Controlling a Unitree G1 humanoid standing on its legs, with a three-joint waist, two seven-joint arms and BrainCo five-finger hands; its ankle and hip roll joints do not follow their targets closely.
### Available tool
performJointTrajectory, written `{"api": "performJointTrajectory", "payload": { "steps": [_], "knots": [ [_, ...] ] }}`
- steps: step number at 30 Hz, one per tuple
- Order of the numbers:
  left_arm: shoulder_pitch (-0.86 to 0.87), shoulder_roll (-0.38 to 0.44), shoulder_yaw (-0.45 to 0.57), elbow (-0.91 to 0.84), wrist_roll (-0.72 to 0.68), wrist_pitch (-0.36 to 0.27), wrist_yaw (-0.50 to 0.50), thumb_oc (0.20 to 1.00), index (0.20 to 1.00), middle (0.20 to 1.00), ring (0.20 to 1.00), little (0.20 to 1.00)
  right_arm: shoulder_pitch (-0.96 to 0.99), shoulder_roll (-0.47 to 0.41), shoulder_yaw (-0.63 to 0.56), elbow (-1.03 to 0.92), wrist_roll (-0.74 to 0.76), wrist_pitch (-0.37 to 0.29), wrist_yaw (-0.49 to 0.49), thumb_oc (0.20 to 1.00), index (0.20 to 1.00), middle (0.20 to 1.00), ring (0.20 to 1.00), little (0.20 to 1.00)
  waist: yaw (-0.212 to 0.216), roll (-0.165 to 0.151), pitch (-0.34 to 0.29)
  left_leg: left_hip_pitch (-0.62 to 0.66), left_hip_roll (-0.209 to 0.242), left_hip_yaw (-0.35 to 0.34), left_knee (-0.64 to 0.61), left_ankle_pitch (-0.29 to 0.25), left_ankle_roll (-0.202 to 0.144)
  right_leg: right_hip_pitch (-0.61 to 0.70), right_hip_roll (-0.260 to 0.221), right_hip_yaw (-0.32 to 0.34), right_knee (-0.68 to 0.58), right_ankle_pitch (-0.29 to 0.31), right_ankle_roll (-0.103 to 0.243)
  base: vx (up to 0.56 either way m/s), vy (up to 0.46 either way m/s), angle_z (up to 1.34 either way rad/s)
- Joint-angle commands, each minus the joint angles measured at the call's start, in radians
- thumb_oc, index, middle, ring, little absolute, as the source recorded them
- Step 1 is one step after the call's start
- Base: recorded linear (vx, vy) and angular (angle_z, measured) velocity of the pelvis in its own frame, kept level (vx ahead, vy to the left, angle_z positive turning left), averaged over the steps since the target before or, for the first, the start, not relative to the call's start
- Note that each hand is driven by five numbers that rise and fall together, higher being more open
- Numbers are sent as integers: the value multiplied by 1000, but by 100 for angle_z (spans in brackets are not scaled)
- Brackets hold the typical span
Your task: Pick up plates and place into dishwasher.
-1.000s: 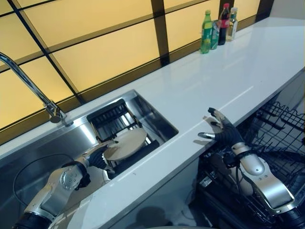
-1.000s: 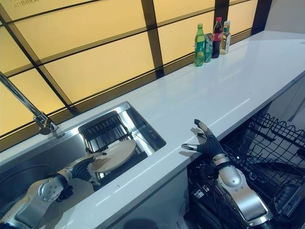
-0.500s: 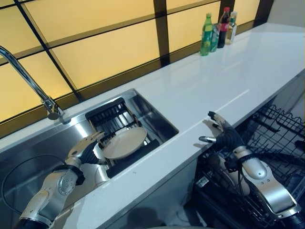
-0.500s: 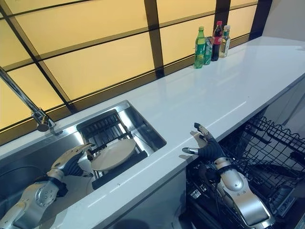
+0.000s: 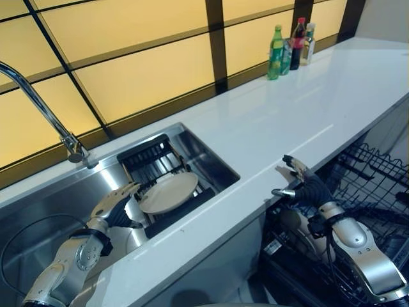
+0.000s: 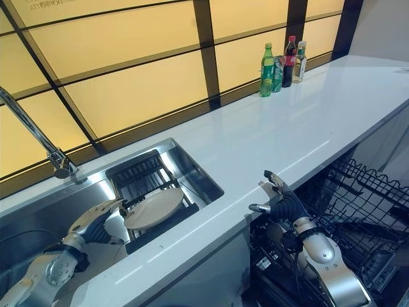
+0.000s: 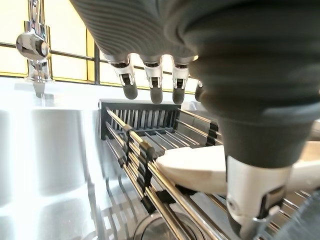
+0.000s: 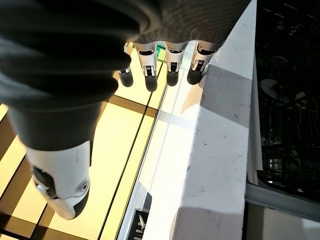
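Note:
A cream plate (image 5: pixel 168 192) lies tilted on a black rack (image 5: pixel 150 160) inside the steel sink (image 5: pixel 214 163). My left hand (image 5: pixel 115 204) hovers open just left of the plate's rim, apart from it. The left wrist view has straight fingers (image 7: pixel 152 90) above the plate (image 7: pixel 200 165) and the thumb (image 7: pixel 255 200) in front of it. My right hand (image 5: pixel 303 188) is open at the counter's front edge, over the black dishwasher rack (image 5: pixel 374 185). In the right wrist view its fingers (image 8: pixel 170 62) are spread beside the counter edge (image 8: pixel 215 150).
A tall faucet (image 5: pixel 38 109) stands at the sink's back left. Another white dish (image 5: pixel 133 235) sits in the dishwasher under my right forearm. Several bottles (image 5: pixel 291 45) stand at the far end of the white counter (image 5: pixel 287 109). The dishwasher rack's wire prongs stick up below the counter.
My left hand was against the plate's left rim a second ago; it has drawn back to the left. The plate stays on the rack. The right hand barely moved.

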Motion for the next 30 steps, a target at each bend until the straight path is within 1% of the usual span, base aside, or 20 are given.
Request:
{"api": "performJointTrajectory", "payload": {
  "steps": [1,5,11,16,26,30],
  "knots": [
    [-9,16,30,24,30,-18,78,1000,1000,1000,1000,1000,85,-76,-25,-17,-1,18,7,1000,1000,1000,1000,1000,-39,-50,-18,-121,-39,14,52,67,1,-23,-26,55,106,-76,43,29,68,0],
    [-10,7,18,37,26,-28,120,1000,1000,1000,1000,1000,102,-91,-47,-10,7,4,20,1000,1000,1000,1000,1000,-44,-49,-2,-136,-44,12,60,69,1,-38,-31,62,113,-71,50,25,45,-9],
    [4,-21,10,51,43,-33,232,1000,1000,1000,1000,1000,149,-106,-98,-22,12,-2,47,1000,1000,1000,1000,1000,-51,-53,14,-153,-48,19,72,75,-3,-48,-39,70,116,-64,62,59,40,-4],
    [-3,-38,4,77,46,-38,300,1000,1000,1000,1000,1000,173,-120,-135,-20,15,-2,70,1000,1000,1000,1000,1000,-57,-51,25,-168,-57,24,87,79,-5,-58,-49,78,125,-60,71,57,53,-3],
    [-9,-65,-13,97,58,-63,337,1000,1000,1000,1000,1000,207,-107,-197,-30,-8,3,111,1000,1000,1000,1000,1000,-66,-42,38,-197,-70,32,102,81,-6,-76,-64,90,127,-58,84,25,45,-5],
    [-12,-80,-28,95,57,-60,340,1000,1000,1000,1000,1000,217,-103,-215,-40,-24,18,127,1000,1000,1000,1000,1000,-71,-38,45,-208,-75,36,111,82,-7,-83,-65,100,132,-60,85,32,54,0]
  ]
}}
